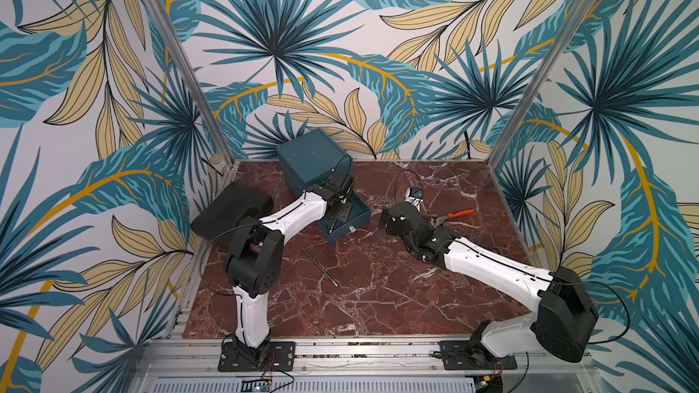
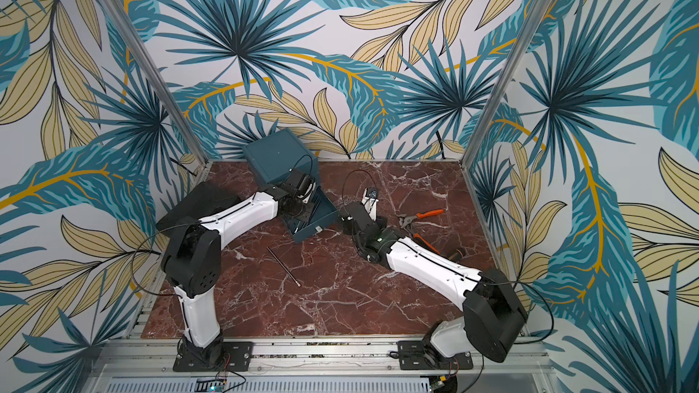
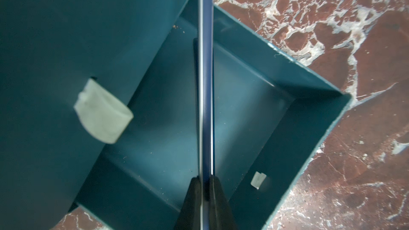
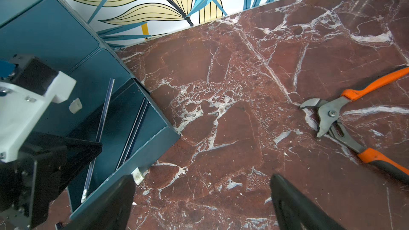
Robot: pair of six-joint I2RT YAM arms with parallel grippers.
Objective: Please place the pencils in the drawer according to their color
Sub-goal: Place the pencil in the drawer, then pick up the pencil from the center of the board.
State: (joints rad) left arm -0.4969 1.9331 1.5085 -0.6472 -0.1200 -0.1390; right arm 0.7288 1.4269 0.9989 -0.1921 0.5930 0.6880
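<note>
**Grip.** My left pincer (image 3: 204, 181) is clamped on a dark pencil (image 3: 205, 85), which it holds over the open lowest drawer (image 3: 309, 78) of the chest (image 1: 306, 156). My right pincer (image 4: 203, 178) stands with jaws wide apart and empty, above the table (image 4: 243, 85) near the drawer's front corner.

**Location of items.** Two stored pencils (image 4: 132, 133), also dark, lie slantwise across the floor inside the drawer. A loose pencil (image 1: 319, 267), dark with a pale tip, lies flat on the table, well apart from the chest. The pliers (image 4: 332, 116) lie off to my right and are not part of the job.

**Handling, as judged.**
- Each pencil is light, stiff and thin, so weight is no concern.
- The shaft shows a bright streak of gloss, so I rate it slippery and likely to swivel between flat pads.
- In the left wrist view a long length runs out past my fingers, so a knock against the drawer rim could lever the pencil round.
- Hold should be taken across the shaft near mid-length, for balance.
- The loose pencil sits low on hard marble, so my fingertips must reach right down to the surface, one on each side.
</note>
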